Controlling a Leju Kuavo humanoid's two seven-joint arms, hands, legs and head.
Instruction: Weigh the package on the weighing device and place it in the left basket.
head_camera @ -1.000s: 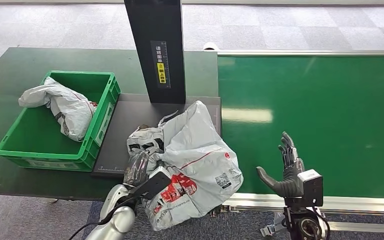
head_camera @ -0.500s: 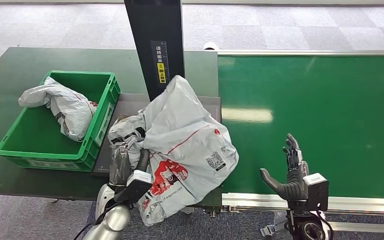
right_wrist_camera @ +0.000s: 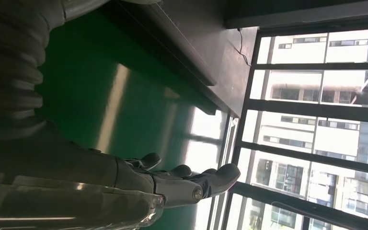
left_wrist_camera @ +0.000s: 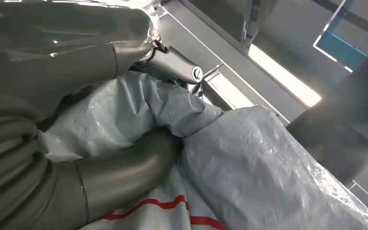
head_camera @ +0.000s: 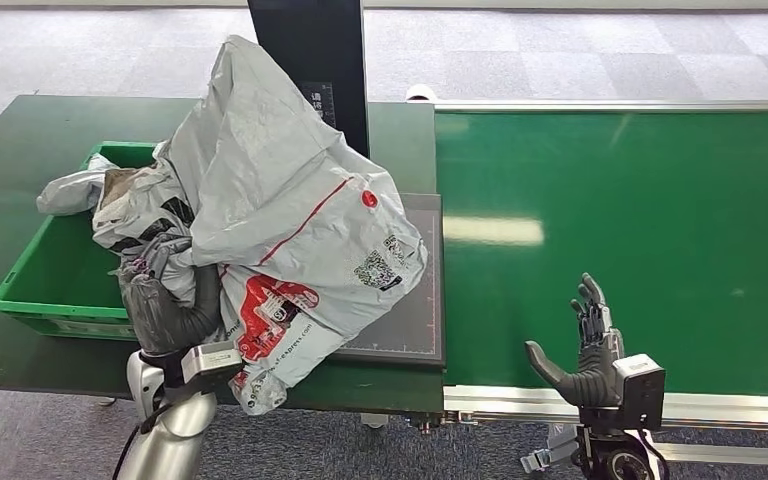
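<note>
Grey package (head_camera: 290, 200) with red stripe, red print and black codes; bright green basket (head_camera: 60, 290); dark green counter (head_camera: 20, 130); black scale (head_camera: 410, 330); green belt (head_camera: 640, 220).

You see the package (head_camera: 290, 215) as thin grey plastic film, crinkled and softly glossy, with red print; up close its skin (left_wrist_camera: 268, 167) is finely wrinkled. The left robot hand (head_camera: 165, 310) gripping it has matt grey rubbery fingers. At nine o'clock, the basket (head_camera: 35, 290) is smooth hard green plastic. The scale plate (head_camera: 410, 320) looks matt dark, the belt (head_camera: 640, 210) a slightly sheened green, the bench (head_camera: 20, 130) dull dark green.
</note>
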